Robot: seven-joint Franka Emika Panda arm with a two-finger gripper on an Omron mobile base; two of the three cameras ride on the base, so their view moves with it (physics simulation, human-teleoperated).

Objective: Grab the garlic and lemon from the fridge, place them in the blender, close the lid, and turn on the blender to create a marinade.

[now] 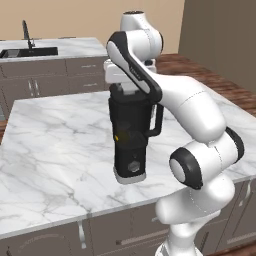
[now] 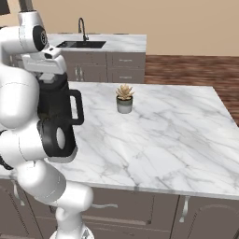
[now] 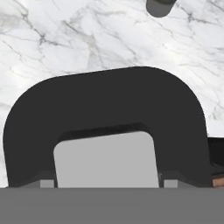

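The black blender (image 1: 130,145) stands on the marble island (image 1: 60,150), its handle toward the arm and its round knob facing front. A small yellow patch, the lemon (image 1: 117,136), shows through the dark jar. My gripper (image 1: 126,89) hangs straight down over the jar's top. In the hand view the black lid (image 3: 109,100) lies right under the hand. My gripper (image 3: 107,183) is shut on the lid, with a fingertip against each side of its light grey square centre. The garlic is hidden and the fridge is out of view.
A small potted succulent (image 2: 124,99) stands on the island beyond the blender. A back counter holds a sink (image 1: 27,51) with a dark tap. The island's marble runs wide to the right (image 2: 177,135). My own arm crowds the blender's near side.
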